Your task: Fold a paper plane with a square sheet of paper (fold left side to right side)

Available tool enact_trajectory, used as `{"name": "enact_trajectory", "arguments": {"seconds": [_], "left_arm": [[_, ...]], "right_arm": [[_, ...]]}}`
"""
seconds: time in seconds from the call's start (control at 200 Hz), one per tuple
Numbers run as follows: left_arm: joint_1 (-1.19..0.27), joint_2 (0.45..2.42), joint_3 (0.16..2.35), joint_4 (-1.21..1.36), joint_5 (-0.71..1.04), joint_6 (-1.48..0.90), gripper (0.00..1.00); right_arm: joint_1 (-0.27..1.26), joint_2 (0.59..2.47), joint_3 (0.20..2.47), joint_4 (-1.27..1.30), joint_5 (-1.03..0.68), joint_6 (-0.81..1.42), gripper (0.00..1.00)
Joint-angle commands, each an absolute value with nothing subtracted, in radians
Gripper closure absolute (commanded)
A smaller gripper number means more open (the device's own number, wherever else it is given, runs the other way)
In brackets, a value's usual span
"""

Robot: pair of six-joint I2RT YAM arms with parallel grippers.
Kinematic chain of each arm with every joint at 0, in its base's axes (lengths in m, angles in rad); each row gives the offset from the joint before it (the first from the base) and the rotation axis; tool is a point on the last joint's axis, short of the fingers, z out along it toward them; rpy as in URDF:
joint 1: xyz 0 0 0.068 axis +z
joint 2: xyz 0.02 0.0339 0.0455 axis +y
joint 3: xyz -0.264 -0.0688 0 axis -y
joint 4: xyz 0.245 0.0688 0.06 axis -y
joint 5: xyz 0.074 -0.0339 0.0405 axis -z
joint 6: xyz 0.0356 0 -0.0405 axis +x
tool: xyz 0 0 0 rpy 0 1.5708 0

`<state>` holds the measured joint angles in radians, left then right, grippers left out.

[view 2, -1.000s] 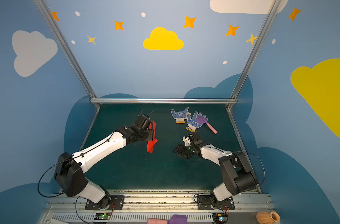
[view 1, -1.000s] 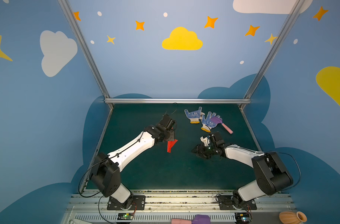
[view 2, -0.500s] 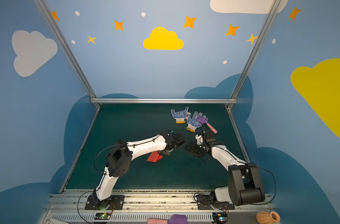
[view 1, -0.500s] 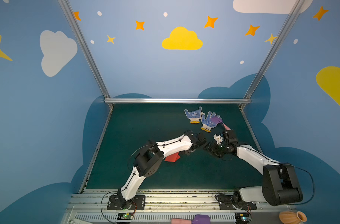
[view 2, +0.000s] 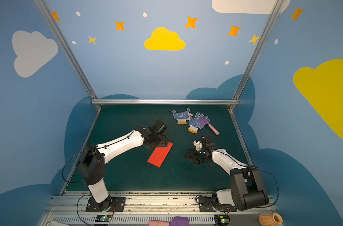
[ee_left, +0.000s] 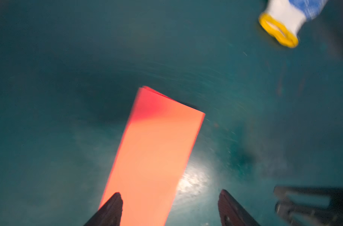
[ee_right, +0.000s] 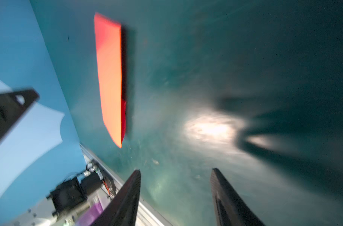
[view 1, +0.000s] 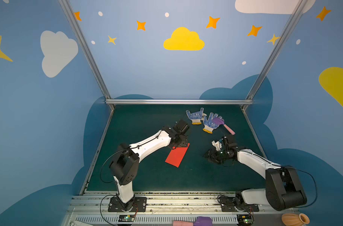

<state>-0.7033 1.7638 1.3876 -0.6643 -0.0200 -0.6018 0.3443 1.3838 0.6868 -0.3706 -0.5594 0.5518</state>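
Square sheet of paper, halved into a narrow red rectangle, lies flat on the mat. Left gripper hangs wide open over its 1 o'clock end. Right gripper, open and empty, sits at the sheet's 3 o'clock. The next step is probably pinching 1 corner for a nose fold.

At the back of a dark green table, a blue-dotted white glove with a yellow cuff lies just beside a second glove. A toy shovel rests its purple head on the second glove. An orange vase lies beyond the table's front edge.
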Motion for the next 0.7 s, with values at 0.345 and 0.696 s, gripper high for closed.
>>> {"name": "enact_trajectory", "arguments": {"seconds": [0.345, 0.696], "left_arm": [[-0.441, 1.591, 1.142, -0.604, 0.052, -0.588, 0.19], [-0.421, 1.580, 1.129, -0.603, 0.090, -0.573, 0.17]], "right_arm": [[0.819, 1.770, 1.143, -0.391, -0.429, 0.594, 0.56], [0.874, 1.908, 1.181, -0.486, -0.307, 0.496, 0.62]]}}
